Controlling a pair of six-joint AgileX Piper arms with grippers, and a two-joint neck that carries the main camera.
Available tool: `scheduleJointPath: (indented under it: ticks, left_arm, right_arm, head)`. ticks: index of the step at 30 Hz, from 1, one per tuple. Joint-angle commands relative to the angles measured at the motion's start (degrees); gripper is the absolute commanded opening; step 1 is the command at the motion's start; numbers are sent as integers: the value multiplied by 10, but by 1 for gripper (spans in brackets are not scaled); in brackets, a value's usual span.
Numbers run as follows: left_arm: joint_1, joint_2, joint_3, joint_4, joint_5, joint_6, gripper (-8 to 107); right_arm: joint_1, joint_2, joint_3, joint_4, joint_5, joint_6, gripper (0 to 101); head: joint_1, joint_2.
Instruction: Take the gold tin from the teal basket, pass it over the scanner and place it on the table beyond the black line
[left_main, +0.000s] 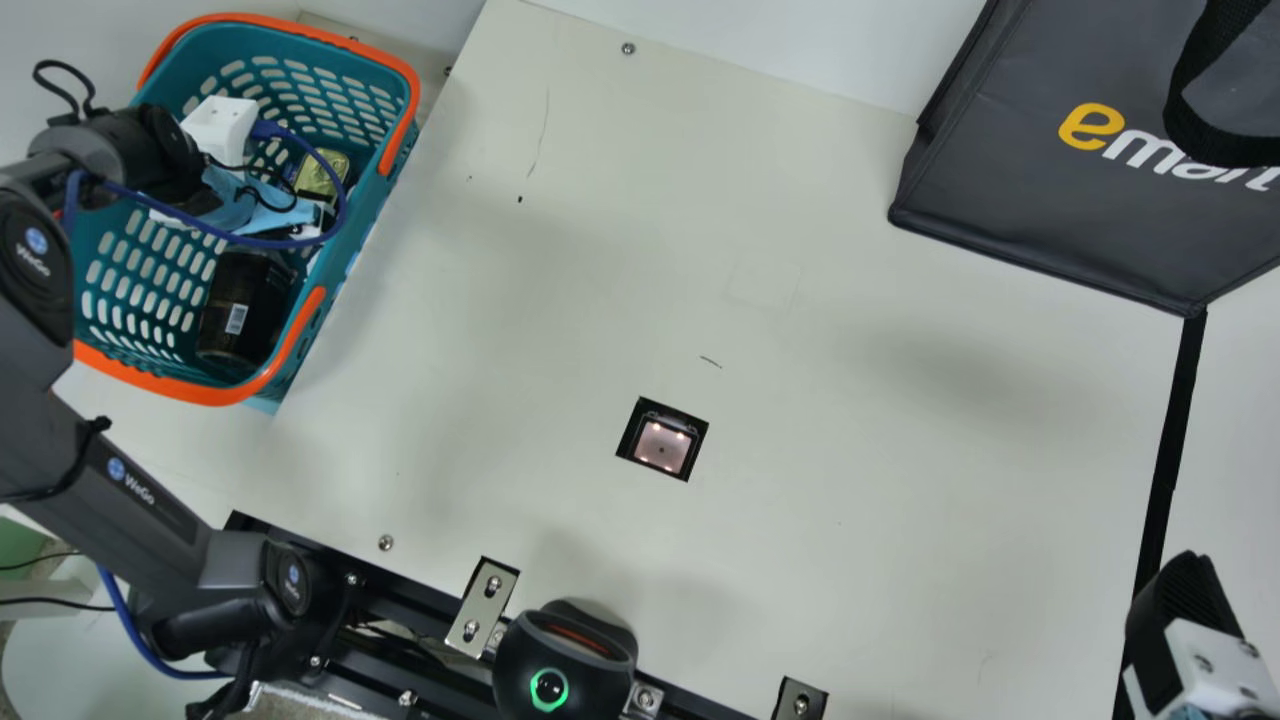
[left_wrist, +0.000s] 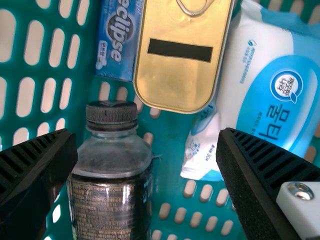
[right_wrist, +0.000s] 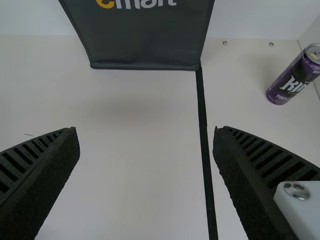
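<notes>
In the main view my left gripper (left_main: 220, 128) is over the teal basket (left_main: 385, 205), and the gold tin (left_main: 322, 175) lies inside by the basket's right wall. The left wrist view shows the left gripper (left_wrist: 147, 157) open and empty, with the gold tin (left_wrist: 180, 60) flat beyond its fingertips, its pull ring partly cut off. My right gripper (left_main: 1185, 610) is at the main view's lower right; in the right wrist view the right gripper (right_wrist: 147, 155) is open above bare table. The scanner (left_main: 662, 443) is set into the tabletop. A black line (left_main: 1170, 450) crosses the table's right side.
Around the tin are a dark-capped bottle (left_wrist: 112, 165), a wipes pack (left_wrist: 270, 85) and a blue box (left_wrist: 117, 40). A dark bag (left_main: 1060, 190) stands at the back right. Across the black line (right_wrist: 204, 135) is a purple can (right_wrist: 292, 77).
</notes>
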Motion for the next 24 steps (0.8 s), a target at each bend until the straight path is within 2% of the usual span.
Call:
scheduleJointPath:
  ticks: [1, 12, 24]
  left_arm:
    - [4, -1, -3, -27, 11, 28, 90]
    - [19, -5, -47, -118, 62, 120, 90]
    - [13, 0, -90, -161, 78, 137, 90]
  right_arm:
    - [0, 0, 0, 0, 0, 0, 95]
    - [0, 0, 0, 0, -1, 0, 95]
    - [0, 0, 0, 0, -1, 0, 95]
  head:
    - [-17, 2]
    - [-17, 2]
    - [-17, 2]
